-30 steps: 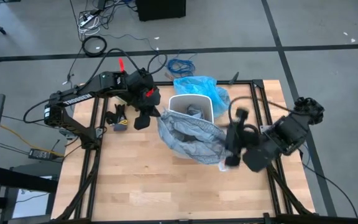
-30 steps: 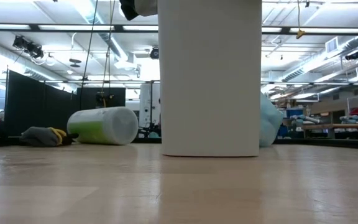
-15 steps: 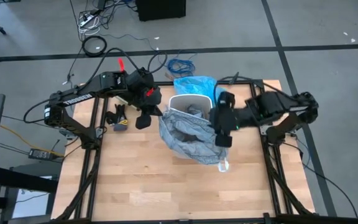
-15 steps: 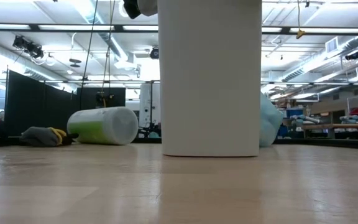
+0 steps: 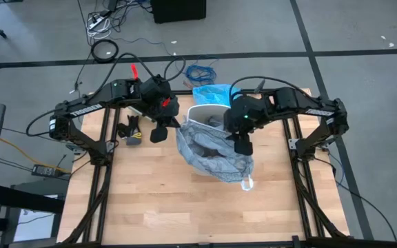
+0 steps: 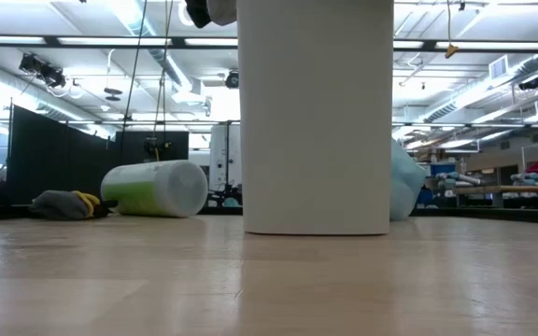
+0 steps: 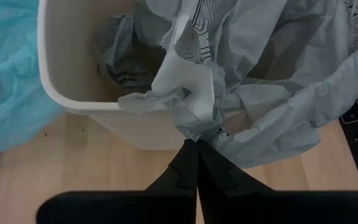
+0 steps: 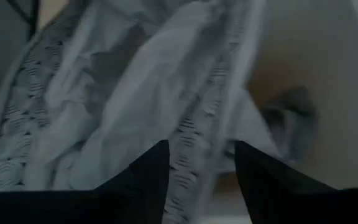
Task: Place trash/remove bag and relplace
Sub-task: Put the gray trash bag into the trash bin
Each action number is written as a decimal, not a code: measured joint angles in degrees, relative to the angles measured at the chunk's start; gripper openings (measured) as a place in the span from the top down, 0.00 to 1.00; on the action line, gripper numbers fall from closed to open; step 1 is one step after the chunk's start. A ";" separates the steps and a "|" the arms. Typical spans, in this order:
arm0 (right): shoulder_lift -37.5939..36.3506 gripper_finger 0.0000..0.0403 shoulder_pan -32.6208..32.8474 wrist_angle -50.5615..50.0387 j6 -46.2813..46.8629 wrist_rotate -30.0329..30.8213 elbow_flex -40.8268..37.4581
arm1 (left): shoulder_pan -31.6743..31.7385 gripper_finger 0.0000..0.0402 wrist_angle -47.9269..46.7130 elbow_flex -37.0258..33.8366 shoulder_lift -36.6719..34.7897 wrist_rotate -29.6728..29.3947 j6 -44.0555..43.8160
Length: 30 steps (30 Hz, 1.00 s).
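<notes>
Now at white bin (image 5: 214, 117): left gripper (image 7: 196, 144) clenched on grey liner (image 5: 212, 155) at rim; right gripper (image 8: 194, 155) spread above liner.

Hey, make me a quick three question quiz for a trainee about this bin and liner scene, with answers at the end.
1. True or false: the left gripper is shut on the grey liner.
2. Which gripper hangs open above the liner beside the white bin? A) left B) right
3. Fill in: the crumpled light-blue bag lies on the ____ side of the bin, away from the liner draped over the rim.

Key: 1 true; 2 B; 3 far
</notes>
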 joint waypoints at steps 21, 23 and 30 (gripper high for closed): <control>-0.24 1.00 -2.61 1.23 -13.63 17.16 -0.96 | 0.04 0.99 0.00 4.35 0.04 -6.45 3.70; -0.24 1.00 -4.39 0.75 -14.10 18.07 -0.13 | 0.34 0.99 0.07 4.83 0.02 -9.21 4.94; -0.22 1.00 -10.33 -1.37 -14.85 18.22 0.23 | 2.76 0.99 -2.05 4.81 0.32 -10.90 6.43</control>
